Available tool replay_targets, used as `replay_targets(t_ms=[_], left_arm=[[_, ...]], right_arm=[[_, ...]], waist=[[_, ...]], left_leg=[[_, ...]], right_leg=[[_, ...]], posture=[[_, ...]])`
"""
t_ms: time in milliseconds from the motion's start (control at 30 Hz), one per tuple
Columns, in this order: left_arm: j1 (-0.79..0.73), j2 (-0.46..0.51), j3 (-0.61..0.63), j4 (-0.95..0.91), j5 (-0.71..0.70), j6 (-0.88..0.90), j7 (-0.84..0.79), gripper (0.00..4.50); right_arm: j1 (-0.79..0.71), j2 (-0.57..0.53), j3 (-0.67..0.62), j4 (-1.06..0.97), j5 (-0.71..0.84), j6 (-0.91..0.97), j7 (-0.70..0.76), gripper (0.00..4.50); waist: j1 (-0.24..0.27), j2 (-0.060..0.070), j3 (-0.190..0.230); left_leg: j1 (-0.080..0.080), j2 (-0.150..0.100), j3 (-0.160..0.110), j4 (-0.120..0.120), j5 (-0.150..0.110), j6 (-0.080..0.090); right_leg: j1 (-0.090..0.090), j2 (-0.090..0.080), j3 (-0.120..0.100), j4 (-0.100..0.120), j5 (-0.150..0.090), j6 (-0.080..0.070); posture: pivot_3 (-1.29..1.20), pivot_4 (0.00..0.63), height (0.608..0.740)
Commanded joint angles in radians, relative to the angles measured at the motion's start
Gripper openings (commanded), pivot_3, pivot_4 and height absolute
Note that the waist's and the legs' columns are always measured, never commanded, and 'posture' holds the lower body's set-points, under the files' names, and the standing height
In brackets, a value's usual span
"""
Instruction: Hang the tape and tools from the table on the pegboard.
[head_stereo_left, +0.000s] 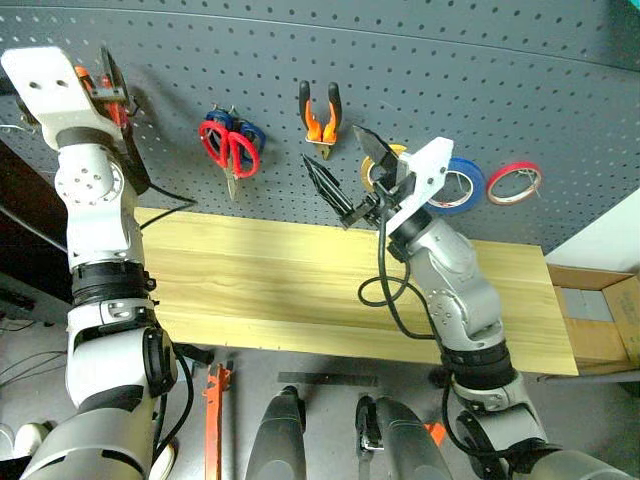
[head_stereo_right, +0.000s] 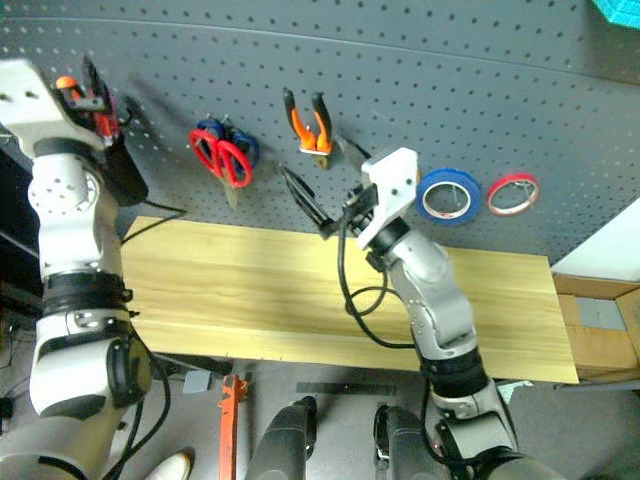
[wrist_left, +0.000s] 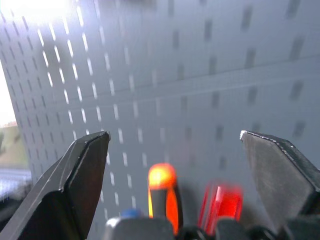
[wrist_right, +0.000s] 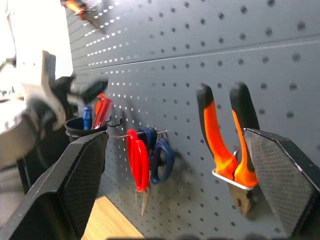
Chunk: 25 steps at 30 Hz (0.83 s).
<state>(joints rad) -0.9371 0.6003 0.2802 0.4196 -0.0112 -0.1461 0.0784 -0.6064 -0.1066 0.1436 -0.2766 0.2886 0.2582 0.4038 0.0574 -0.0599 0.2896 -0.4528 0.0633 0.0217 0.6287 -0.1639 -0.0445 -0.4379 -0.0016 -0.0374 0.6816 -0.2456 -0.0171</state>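
Both grippers I see wide open, holding nothing; left gripper by the pegboard; right gripper beside the pliers hanging there.

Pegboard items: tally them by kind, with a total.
On the pegboard:
Scissors: 2, the red-handled scissors and the blue-handled scissors
Pliers: 2, the orange-and-black pliers and another orange-handled pair high on the far left
Tape rolls: 3, the yellow roll, the blue tape, the red roll
Screwdrivers in the black cup: 3, blue, orange, red
Total: 10, not counting the cup
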Motion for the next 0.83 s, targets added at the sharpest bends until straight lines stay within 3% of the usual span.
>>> replay_targets(t_ms=[33,200,300,467,600,833], left_arm=[[-0.025,-0.011,-0.067,-0.213,0.03,-0.013,-0.047,4.48],[0.165,-0.159,-0.122,-0.43,-0.027,0.118,-0.078,4.48],[0.33,-0.274,-0.154,-0.587,-0.117,0.324,-0.091,4.48],[0.562,-0.408,-0.186,-0.722,-0.201,0.678,-0.061,4.48],[0.669,-0.399,-0.217,-0.673,-0.145,0.677,-0.083,4.48],[0.69,-0.353,-0.183,-0.502,-0.105,0.561,-0.127,4.48]], right_arm=[[0.016,-0.06,-0.04,-0.148,0.028,0.05,0.018,4.5],[0.176,-0.145,-0.061,-0.275,0.009,0.114,-0.003,4.5],[0.337,-0.178,-0.069,-0.346,-0.021,0.153,-0.045,4.5],[0.597,-0.169,-0.109,-0.326,-0.088,0.1,-0.131,4.5],[0.709,-0.137,-0.144,-0.267,-0.111,0.05,-0.173,4.5],[0.686,-0.09,-0.145,-0.252,-0.111,0.106,-0.209,4.5]], waist=[[0.003,0.001,-0.005],[-0.002,0.01,-0.04],[-0.008,0.011,-0.048],[-0.022,0.011,-0.051],[-0.031,0.016,-0.064],[-0.033,0.018,-0.067]], left_leg=[[0.0,0.0,0.0,0.0,0.0,0.0],[0.005,-0.001,0.002,-0.001,-0.001,0.0],[0.019,-0.001,0.002,-0.003,-0.004,0.005],[0.02,0.0,0.003,-0.001,0.0,0.005],[0.022,0.0,0.003,-0.001,0.0,0.006],[0.022,0.001,0.002,-0.001,-0.002,0.003]], right_leg=[[0.0,0.0,0.0,0.0,0.0,0.0],[0.006,-0.001,0.001,-0.001,0.0,0.0],[0.019,-0.001,0.003,-0.003,-0.004,0.004],[0.018,0.004,0.002,0.0,-0.002,0.001],[0.021,0.005,0.001,0.0,-0.002,0.001],[0.018,0.005,0.0,-0.002,0.0,-0.006]], posture=[[0.12,0.178,0.74],[0.11,0.171,0.74],[0.1,0.169,0.74],[0.08,0.17,0.74],[0.08,0.165,0.74],[0.07,0.161,0.74]])
